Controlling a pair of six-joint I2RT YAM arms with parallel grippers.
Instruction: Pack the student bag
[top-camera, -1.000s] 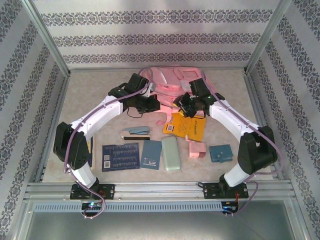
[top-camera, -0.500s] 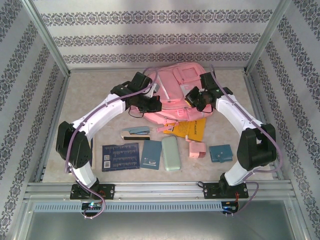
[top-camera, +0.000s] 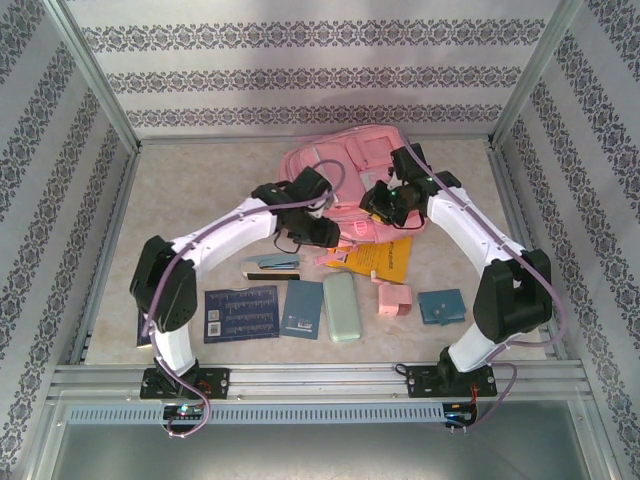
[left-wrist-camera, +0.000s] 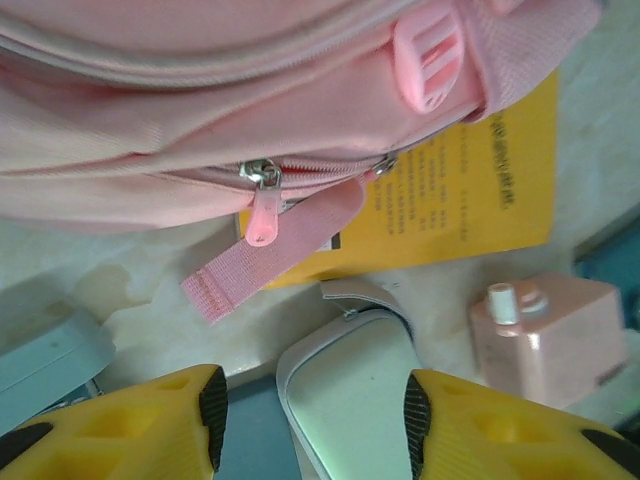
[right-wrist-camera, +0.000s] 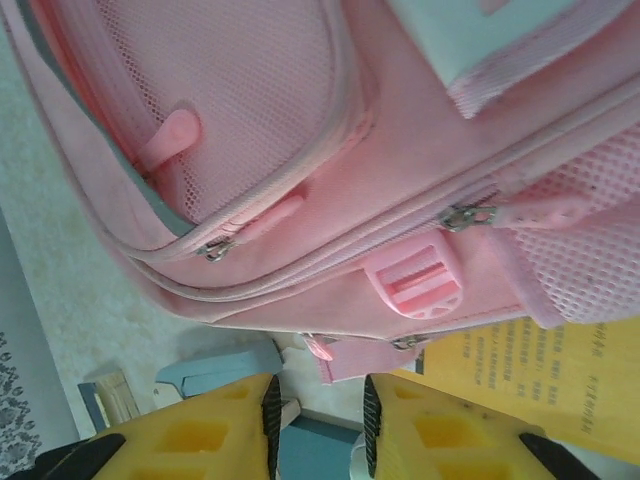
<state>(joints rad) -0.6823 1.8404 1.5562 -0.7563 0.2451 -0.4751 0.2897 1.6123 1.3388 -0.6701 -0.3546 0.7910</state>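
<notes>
Top view, left to right: a dark blue book (top-camera: 241, 313) is lying at lower left with a white label in its corner and rows of pale print too small to read, then a teal stapler-like item (top-camera: 272, 264), a teal notebook (top-camera: 303, 308), a mint pencil case (top-camera: 342, 306), a yellow booklet (top-camera: 380, 258), a small pink box (top-camera: 395, 298) and a teal wallet (top-camera: 441, 306). The student bag (top-camera: 350, 170) is lying flat at upper centre, its near edge overlapping the top of the yellow booklet. The left gripper (top-camera: 318, 232) is hanging just beside the bag's lower left edge; in the left wrist view its yellow fingers (left-wrist-camera: 150, 420) are standing wide apart, gripping nothing, with the pencil case below between them and the bag's zipper pull (left-wrist-camera: 262, 215) and loose pink strap (left-wrist-camera: 270, 250) above in frame. The booklet is showing black printed characters there, not readable. The right gripper (top-camera: 378, 205) is hovering over the bag's lower right part; the right wrist view is showing only a narrow gap between its fingers, nothing in it, with the bag's pink buckle (right-wrist-camera: 415, 280) just above them.
</notes>
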